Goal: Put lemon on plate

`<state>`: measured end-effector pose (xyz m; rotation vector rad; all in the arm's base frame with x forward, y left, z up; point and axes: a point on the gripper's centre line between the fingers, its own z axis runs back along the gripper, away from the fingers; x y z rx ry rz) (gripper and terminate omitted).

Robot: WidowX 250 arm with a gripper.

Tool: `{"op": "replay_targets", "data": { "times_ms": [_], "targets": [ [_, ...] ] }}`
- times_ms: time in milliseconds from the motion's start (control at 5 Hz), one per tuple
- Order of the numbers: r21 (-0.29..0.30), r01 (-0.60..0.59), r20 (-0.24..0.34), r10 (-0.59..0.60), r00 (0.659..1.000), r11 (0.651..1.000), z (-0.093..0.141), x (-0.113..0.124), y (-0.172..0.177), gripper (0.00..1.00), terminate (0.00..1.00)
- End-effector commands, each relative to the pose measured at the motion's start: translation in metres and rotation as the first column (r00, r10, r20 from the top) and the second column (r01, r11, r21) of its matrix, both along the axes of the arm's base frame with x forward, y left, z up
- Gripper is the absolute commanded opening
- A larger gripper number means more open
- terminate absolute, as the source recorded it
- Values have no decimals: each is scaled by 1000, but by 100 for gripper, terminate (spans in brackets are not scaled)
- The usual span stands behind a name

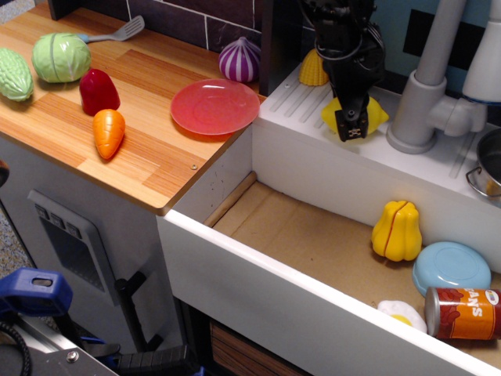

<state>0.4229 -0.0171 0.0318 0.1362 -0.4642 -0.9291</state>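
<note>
Wooden counter [149,149] on the left carries the red plate [214,106], while on the white ledge [297,98] beside the faucet [423,94] the gripper [351,117] is clamped on the lemon [375,115], its long axis across the view, nub pointing right.

Single high front view, angled down over counter [149,117] and sink [313,235].

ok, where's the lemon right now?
The lemon is on the white ledge behind the sink, between the faucet base and the red plate, partly hidden by the gripper around it.
</note>
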Motion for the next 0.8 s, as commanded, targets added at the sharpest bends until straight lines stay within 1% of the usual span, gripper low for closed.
{"op": "replay_targets", "data": {
  "times_ms": [0, 200, 400, 600],
  "targets": [
    [-25, -13, 31, 14, 999, 1000, 4, 17, 3, 100, 0],
    [7, -52, 11, 52, 999, 999, 10, 10, -1, 0, 0],
    [39, -96, -31, 98, 995, 995, 28, -6, 1, 0, 0],
    [128, -130, -58, 138, 989, 983, 51, -32, 23, 0, 0]
  ]
}}
